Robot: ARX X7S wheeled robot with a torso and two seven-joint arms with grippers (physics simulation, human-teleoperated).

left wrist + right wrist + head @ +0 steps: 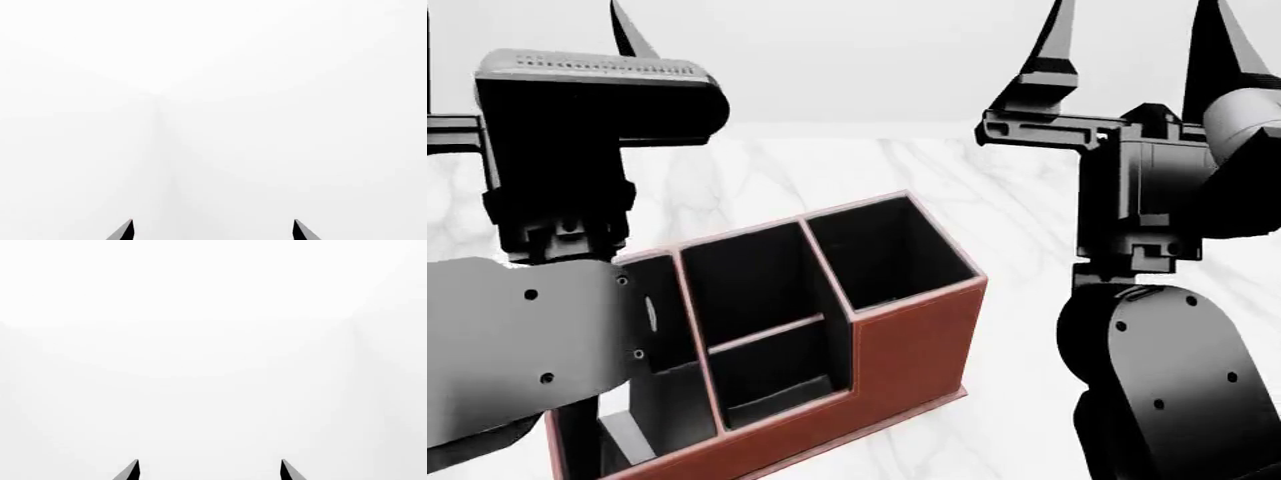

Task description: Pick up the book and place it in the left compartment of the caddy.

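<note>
Both arms are raised, jaws pointing up and spread apart with nothing between them: left gripper (213, 232), right gripper (1134, 45). The red caddy (894, 345) sits on the marble bench (1014, 210); apart from the front-left one, its visible compartments look dark and bare, the leftmost partly hidden. The book is partly in view, in the caddy's left compartment
</note>
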